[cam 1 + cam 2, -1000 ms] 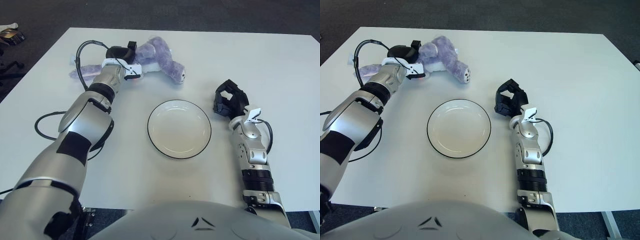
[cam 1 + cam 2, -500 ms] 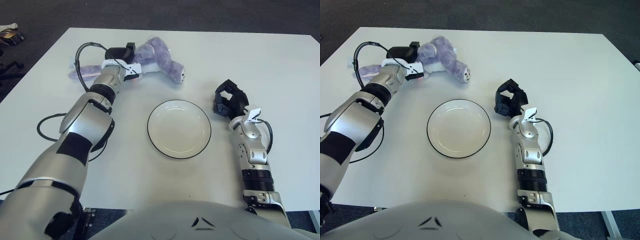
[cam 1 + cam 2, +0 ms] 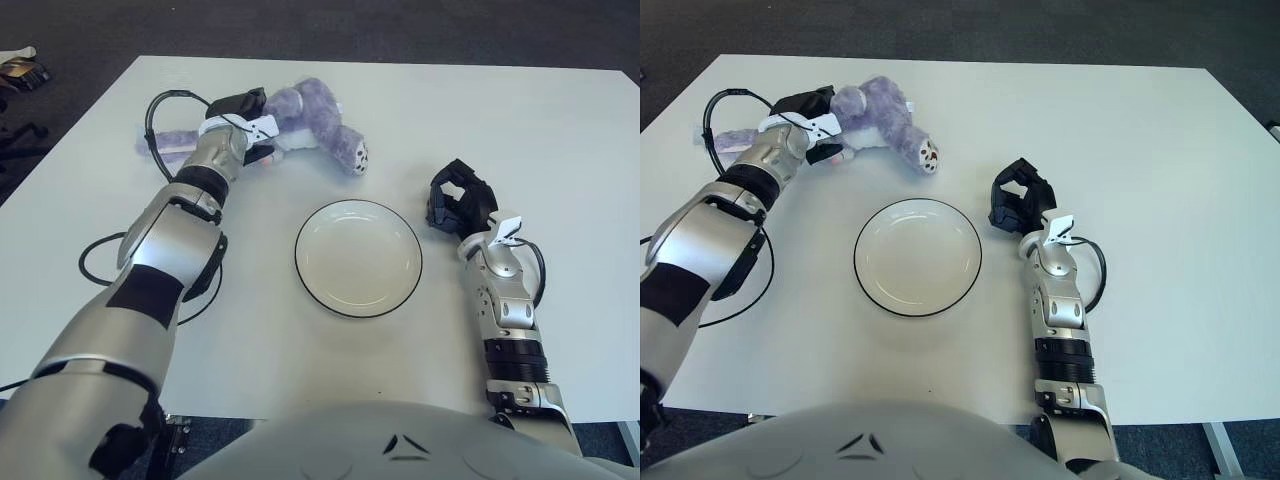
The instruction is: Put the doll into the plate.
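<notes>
- Gripping the purple doll point(image 3: 305, 122), the left hand point(image 3: 243, 118) sits near the far left corner of the white table point(image 3: 560, 150); its dark fingers are closed around the doll's middle.
- Doll position: toward the far edge of the table, left of centre. One leg points toward the plate, its pale sole point(image 3: 930, 157) turned to the near side. A lilac limb point(image 3: 735, 139) extends from behind the left hand toward the left edge.
- Whether the doll's body is clear of the table surface or touching it cannot be determined.
- Plate point(image 3: 358, 257): white with a dark rim, at the centre of the table, with nothing in it. It lies well apart from the doll, on the near side of it.
- Right hand point(image 3: 458, 205): shown just right of the plate, fingers curled inward, holding nothing.
- Black cable point(image 3: 160, 105): loops from the left wrist over the table near the far left corner.
- Second cable loop point(image 3: 95, 268): lies beside the left forearm, near the left edge.
</notes>
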Robot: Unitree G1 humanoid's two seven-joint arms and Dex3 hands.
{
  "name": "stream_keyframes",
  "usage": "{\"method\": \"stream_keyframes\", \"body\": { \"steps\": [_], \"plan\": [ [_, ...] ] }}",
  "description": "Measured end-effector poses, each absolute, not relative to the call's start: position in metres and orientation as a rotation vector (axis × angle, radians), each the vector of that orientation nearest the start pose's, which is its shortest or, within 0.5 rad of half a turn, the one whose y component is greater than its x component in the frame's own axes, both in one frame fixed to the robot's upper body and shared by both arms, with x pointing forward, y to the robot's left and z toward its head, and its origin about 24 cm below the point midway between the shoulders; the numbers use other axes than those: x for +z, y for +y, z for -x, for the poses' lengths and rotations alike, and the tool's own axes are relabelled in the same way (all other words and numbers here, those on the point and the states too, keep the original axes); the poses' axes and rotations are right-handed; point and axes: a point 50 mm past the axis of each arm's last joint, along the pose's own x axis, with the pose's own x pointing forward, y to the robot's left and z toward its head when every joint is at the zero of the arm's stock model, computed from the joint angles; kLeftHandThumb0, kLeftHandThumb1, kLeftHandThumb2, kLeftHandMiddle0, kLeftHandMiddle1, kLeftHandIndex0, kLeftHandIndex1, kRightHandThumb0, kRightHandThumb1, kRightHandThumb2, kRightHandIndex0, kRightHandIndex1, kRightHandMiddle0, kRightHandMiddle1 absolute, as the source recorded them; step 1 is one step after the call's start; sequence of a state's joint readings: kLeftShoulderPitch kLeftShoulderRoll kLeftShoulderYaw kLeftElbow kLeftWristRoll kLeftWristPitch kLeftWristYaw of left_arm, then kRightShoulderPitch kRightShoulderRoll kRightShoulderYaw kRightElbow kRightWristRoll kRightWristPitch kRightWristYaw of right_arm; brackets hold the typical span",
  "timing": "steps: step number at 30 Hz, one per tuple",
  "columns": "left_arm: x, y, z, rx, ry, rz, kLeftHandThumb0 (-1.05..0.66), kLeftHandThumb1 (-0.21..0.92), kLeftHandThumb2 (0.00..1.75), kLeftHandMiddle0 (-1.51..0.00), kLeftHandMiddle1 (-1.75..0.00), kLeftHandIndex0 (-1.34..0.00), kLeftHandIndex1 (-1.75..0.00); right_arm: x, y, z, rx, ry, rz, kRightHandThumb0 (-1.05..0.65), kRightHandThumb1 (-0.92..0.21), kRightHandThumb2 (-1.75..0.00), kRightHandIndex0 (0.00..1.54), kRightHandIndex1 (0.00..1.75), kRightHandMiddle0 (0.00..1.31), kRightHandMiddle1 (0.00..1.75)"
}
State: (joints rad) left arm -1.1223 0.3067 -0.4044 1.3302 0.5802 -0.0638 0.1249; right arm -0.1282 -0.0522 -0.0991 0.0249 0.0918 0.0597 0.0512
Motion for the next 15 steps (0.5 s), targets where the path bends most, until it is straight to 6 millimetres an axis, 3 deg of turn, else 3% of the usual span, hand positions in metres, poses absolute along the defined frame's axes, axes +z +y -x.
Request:
{"method": "stream_keyframes", "body": {
  "steps": [15],
  "plan": [
    [0.1298,0.1668,-0.4167,-0.102,0.113,-1.188,0.00,-0.09,1.66,-0.99,-1.42,-0.74,-1.75,0.0639,-0.1716,-0.2783,-0.004,-0.048,-0.035,-0.44,-0.44,-1.16,1.19,1.75,0.52,1.75]
  ]
}}
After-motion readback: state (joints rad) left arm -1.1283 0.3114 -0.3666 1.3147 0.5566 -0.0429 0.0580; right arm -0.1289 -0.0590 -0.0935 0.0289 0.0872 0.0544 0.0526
